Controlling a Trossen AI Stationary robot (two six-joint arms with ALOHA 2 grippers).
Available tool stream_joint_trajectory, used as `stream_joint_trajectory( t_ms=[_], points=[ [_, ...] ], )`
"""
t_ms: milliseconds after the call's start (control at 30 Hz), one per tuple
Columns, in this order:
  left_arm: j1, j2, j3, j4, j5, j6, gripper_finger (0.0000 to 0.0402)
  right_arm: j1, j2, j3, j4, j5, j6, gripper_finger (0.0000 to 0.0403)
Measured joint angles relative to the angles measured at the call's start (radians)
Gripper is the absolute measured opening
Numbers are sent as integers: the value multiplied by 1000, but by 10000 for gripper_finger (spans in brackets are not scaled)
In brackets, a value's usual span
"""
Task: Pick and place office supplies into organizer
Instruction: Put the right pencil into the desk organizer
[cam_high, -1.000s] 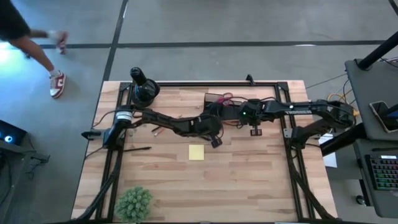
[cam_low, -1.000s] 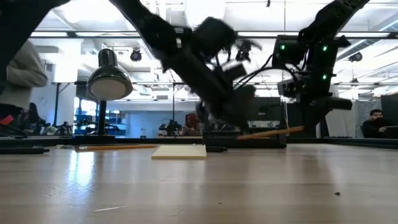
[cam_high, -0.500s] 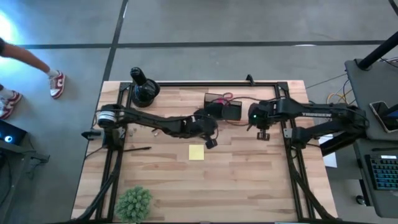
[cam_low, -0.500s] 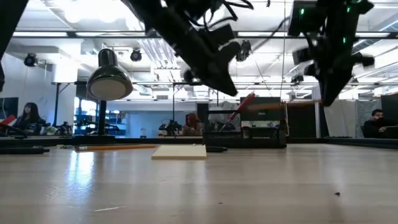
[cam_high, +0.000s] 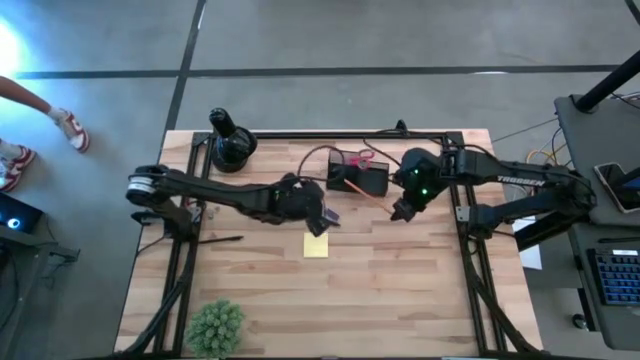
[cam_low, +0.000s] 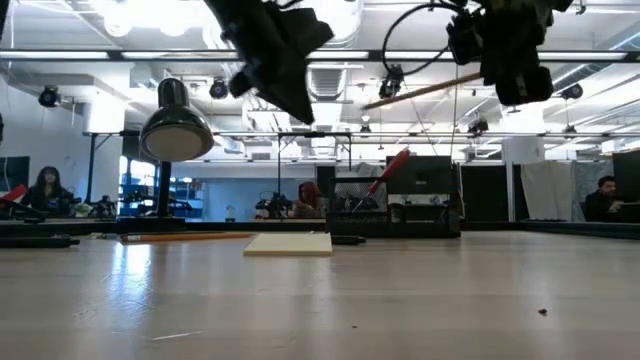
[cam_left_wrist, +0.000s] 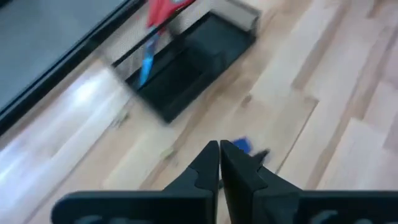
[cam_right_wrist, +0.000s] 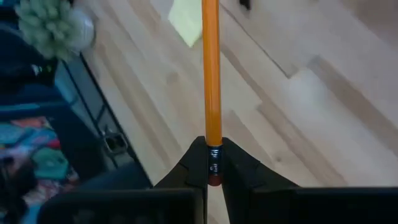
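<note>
Above the table's far side, the right gripper (cam_right_wrist: 209, 163) has risen clear of the wood with an orange pencil (cam_right_wrist: 211, 74) pinched at its eraser end, the shaft jutting out ahead of the closed fingers; a second ago that pencil lay low beside the organizer (cam_high: 357, 177). The lift suggests the pick is done and the drop remains. Seen from overhead, the pencil's free end slants toward the organizer, which sits just beside the gripper with red-handled scissors (cam_low: 390, 170) already standing in it. The left gripper (cam_left_wrist: 219, 163), shut and empty, has pulled back and hangs over the sticky pad (cam_high: 316, 245), which lies mid-table.
</note>
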Motion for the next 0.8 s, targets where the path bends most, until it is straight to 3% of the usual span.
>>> stream_joint_trajectory(
  t_ms=[167,333,400,500,567,667,800],
  points=[
    [-26,-32,-2,-171,23,-176,0,11,26,87,-138,164,-167,19],
    [-58,-49,-21,-226,79,-311,0,-23,13,130,175,110,139,20],
    [-70,-54,-32,-232,80,-345,0,-45,15,128,299,41,216,20],
    [-92,-56,-45,-236,81,-358,0,-79,32,124,228,-32,155,19],
    [-110,-57,-49,-245,80,-359,0,-89,42,137,76,63,-4,19],
    [-142,-58,-49,-302,84,-360,0,-77,45,204,-96,371,-243,19],
    [-181,-65,-49,-455,104,-361,0,-52,49,283,-180,677,-381,18]
  ],
)
